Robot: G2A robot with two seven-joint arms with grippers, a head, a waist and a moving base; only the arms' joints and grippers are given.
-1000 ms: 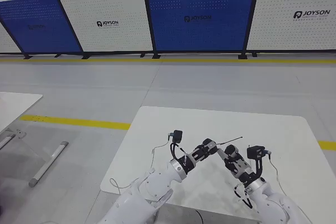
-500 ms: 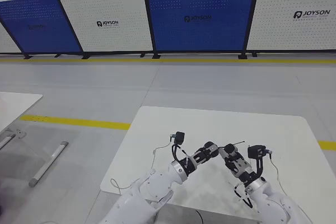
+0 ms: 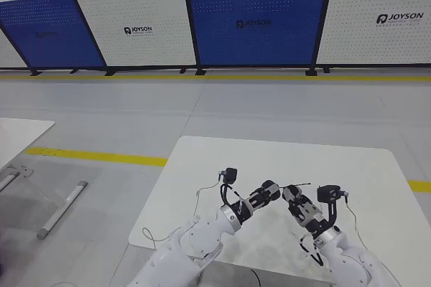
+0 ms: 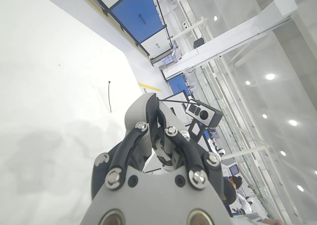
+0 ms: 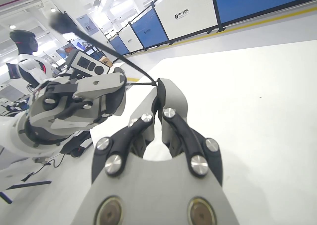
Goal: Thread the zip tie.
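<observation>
A thin black zip tie (image 5: 111,51) is held in the air between both grippers, above the near middle of the white table (image 3: 201,186). My right gripper (image 5: 158,82) is shut on it at the fingertips. From there one long end rises towards the wrist camera and ends in a dark blob. A short strand runs across to my left gripper (image 5: 123,82), which is also shut on the zip tie (image 4: 178,100). From above, the left gripper (image 3: 271,190) and right gripper (image 3: 289,192) stand tip to tip, a small gap apart. Whether the tail passes through the head is hidden.
A second thin black strip (image 4: 109,96), like another zip tie, lies flat on the table beyond the left gripper. The table's right edge (image 4: 135,72) is not far past it. Blue and white panel walls (image 3: 258,32) stand across the floor.
The two grippers have drawn slightly closer together. The zip tie's free end has sunk a little.
</observation>
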